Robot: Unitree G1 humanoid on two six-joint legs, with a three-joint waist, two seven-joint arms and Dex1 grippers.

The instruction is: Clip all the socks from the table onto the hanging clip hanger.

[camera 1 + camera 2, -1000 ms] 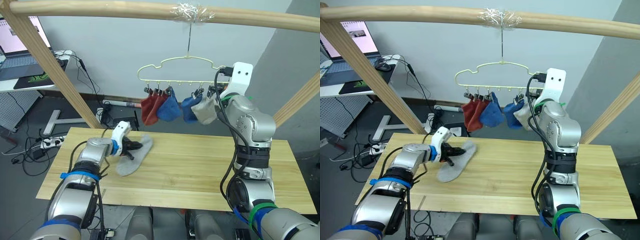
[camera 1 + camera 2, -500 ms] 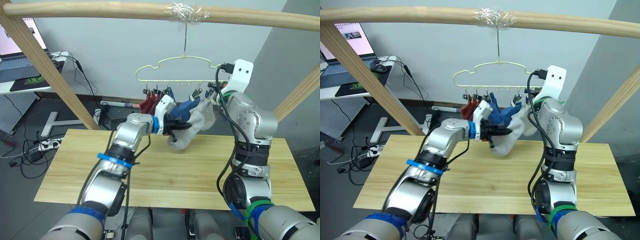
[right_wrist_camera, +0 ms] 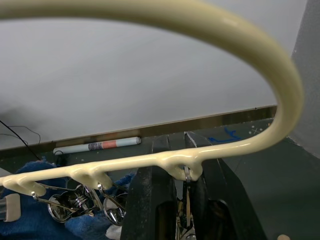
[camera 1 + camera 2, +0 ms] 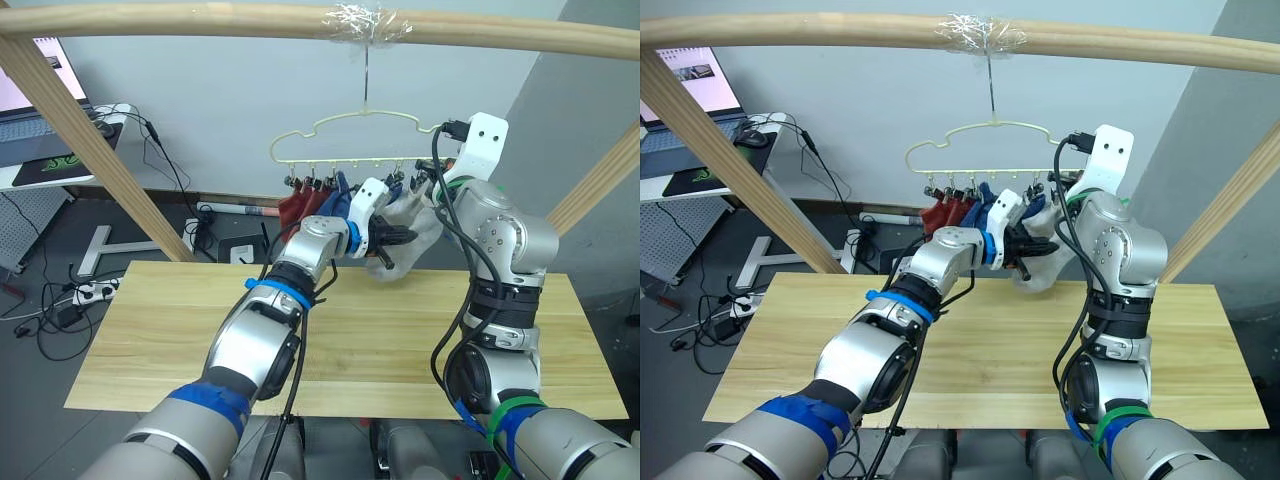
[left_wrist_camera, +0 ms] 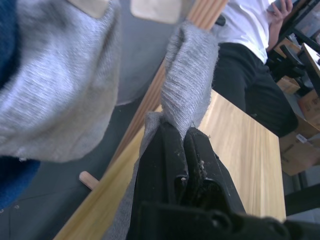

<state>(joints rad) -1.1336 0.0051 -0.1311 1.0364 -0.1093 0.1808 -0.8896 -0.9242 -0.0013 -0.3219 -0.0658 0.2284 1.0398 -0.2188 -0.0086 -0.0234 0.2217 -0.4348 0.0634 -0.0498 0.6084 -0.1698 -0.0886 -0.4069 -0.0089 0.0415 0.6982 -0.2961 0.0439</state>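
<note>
The left pincer [image 4: 392, 238] is gripping a light grey knit ankle sock [image 4: 408, 252], its two black fingers [image 5: 172, 150] closed tight on a fold of the fabric, and is holding it up in the air just below the right end of the thin pale yellow-green wire clip hanger [image 4: 345, 125]. The sock is hanging well above the wide pale wooden plank bench [image 4: 330, 340], which is lying under both arms.

The right pincer [image 3: 182, 175] is sitting at the hanger's right end, with its black fingers [image 3: 150, 200] standing on either side of the last small metal clip [image 3: 186, 172] under the curved wire; whether they are pressing the clip cannot be told.

The hanger is hanging by its metal hook from a thick wooden pole [image 4: 300, 22] wrapped in clear tape. Along its row of clips, two rust red socks [image 4: 298, 208] are hanging at the left, two blue socks [image 4: 335, 198] are hanging beside them, and another light grey sock [image 5: 55, 85] is hanging just beside the held one.

A person in a white shirt [image 5: 250, 30] is standing past the far edge of the bench in the left wrist view.
</note>
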